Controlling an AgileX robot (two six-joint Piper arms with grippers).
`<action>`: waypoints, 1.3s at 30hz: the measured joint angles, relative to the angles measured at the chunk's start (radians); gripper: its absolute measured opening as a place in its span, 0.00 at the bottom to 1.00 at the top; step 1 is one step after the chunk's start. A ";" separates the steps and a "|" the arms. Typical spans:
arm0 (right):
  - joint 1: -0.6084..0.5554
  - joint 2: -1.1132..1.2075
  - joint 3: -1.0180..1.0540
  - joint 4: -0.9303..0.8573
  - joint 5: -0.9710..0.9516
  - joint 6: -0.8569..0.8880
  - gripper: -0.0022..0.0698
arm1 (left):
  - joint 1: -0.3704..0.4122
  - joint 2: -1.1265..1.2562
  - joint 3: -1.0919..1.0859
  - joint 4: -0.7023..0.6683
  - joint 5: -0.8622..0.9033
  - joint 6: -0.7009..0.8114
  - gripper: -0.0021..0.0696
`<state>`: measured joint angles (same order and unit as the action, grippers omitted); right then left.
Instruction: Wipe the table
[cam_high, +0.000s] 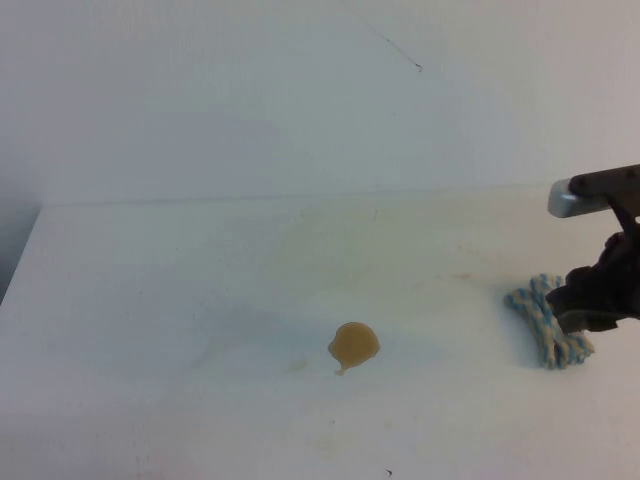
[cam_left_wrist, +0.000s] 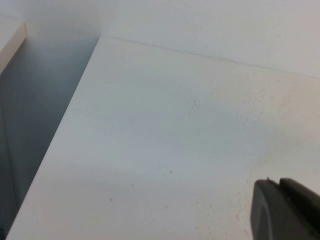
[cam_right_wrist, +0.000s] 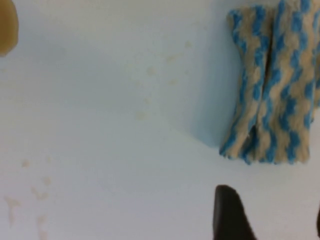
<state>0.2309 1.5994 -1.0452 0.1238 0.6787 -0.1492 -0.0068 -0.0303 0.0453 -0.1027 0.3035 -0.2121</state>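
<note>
The right hand (cam_high: 590, 300) is open and empty, just above the cloth (cam_high: 540, 318) at the right side of the counter (cam_high: 180, 300). The cloth's long axis runs near to far. The spill (cam_high: 354, 346) lies to its left. The left hand (cam_left_wrist: 287, 210) waits at the left side; its state cannot be told.

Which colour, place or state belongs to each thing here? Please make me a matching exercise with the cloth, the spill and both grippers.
Things:
1 cloth
2 spill
3 right gripper
4 left gripper

Descriptions:
A brownish, near the middle of the table
B open, holding nothing, close to the cloth
C blue and beige stripes
D above the table, near an edge of it

Pairs: 1-C, 2-A, 3-B, 4-D
</note>
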 joint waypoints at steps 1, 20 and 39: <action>0.000 0.013 -0.006 0.004 -0.010 0.000 0.52 | 0.000 0.000 0.000 0.000 0.002 0.000 0.03; 0.000 0.359 -0.328 -0.058 0.036 0.033 0.60 | 0.000 0.000 0.000 0.000 0.001 0.000 0.03; 0.000 0.477 -0.347 -0.137 0.031 0.078 0.27 | 0.000 0.000 0.000 0.000 0.001 0.000 0.03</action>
<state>0.2309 2.0763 -1.3918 -0.0130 0.7100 -0.0715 -0.0068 -0.0303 0.0453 -0.1027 0.3040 -0.2121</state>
